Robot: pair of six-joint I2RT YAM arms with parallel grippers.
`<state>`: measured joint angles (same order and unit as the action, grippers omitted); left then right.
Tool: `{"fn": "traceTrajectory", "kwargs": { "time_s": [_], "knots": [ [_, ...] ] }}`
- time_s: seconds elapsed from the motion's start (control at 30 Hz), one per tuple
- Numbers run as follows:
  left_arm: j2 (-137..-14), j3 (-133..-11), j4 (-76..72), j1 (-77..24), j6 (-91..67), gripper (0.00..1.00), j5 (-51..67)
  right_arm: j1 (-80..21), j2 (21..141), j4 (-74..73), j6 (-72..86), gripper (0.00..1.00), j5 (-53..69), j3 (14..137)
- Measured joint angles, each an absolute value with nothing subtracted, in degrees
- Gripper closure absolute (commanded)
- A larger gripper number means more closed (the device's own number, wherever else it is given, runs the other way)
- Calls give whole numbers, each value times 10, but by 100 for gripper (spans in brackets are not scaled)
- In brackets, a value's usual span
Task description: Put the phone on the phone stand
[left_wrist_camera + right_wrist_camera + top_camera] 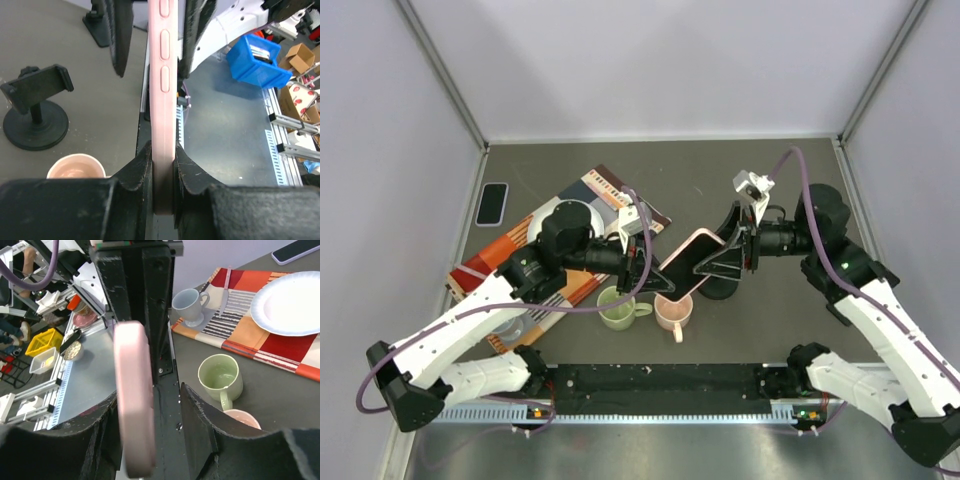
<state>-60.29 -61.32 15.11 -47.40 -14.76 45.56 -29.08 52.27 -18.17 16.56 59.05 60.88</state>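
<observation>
The pink phone hangs in the air over the mugs, held edge-on between the two arms. My left gripper is shut on its lower-left end; in the left wrist view both pads press the phone. My right gripper straddles the other end. In the right wrist view the phone lies against the left finger, with a clear gap to the right finger. The black phone stand stands just below the right gripper, and also shows in the left wrist view.
A green mug and a pink cup stand under the phone. A striped placemat at the left bears a white plate and a grey-blue cup. A dark phone lies far left.
</observation>
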Motion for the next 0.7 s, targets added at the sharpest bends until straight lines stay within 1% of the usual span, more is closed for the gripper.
{"fn": "traceTrajectory", "kwargs": {
  "time_s": [0.17, 0.3, 0.43, 0.7],
  "knots": [
    [-577, -580, 88, -474, -183, 100, 461, -291, 502, -79, 234, 58, 595, 551],
    [-576, -575, 60, -474, -199, 100, 467, -291, 497, -27, 272, 60, 594, 547],
    [-575, -575, 44, -474, -208, 100, 474, -291, 487, 20, 305, 65, 585, 546],
    [-575, -575, 29, -474, -216, 100, 482, -291, 482, 101, 359, 71, 583, 536]
  ]
}}
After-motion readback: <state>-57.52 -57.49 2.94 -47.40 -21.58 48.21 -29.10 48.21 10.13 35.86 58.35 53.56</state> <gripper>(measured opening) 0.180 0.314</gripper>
